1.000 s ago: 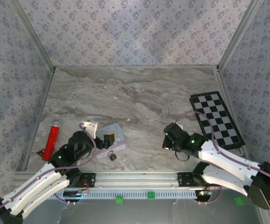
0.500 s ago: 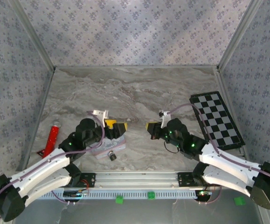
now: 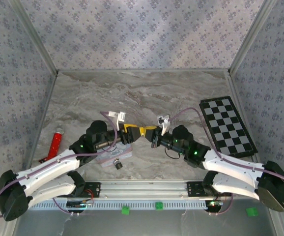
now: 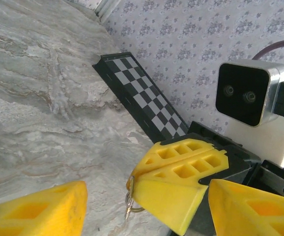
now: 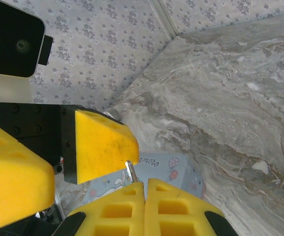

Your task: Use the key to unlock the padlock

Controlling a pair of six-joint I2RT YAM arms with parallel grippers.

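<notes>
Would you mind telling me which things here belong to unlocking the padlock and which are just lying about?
Part of the job:
- padlock, small and dark, on the table
- key, pinched in the shut right gripper
- left gripper, open, meeting the right one

Just lying about:
- pale blue tin
- red stick at the left
- checkerboard at the right

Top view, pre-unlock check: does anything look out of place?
Nothing is spilled or damaged. One oddity: the key is pinched at the very tip of the shut right claw, up in the air, with the open left claw straddling it, while the padlock lies loose beside the tin.
</notes>
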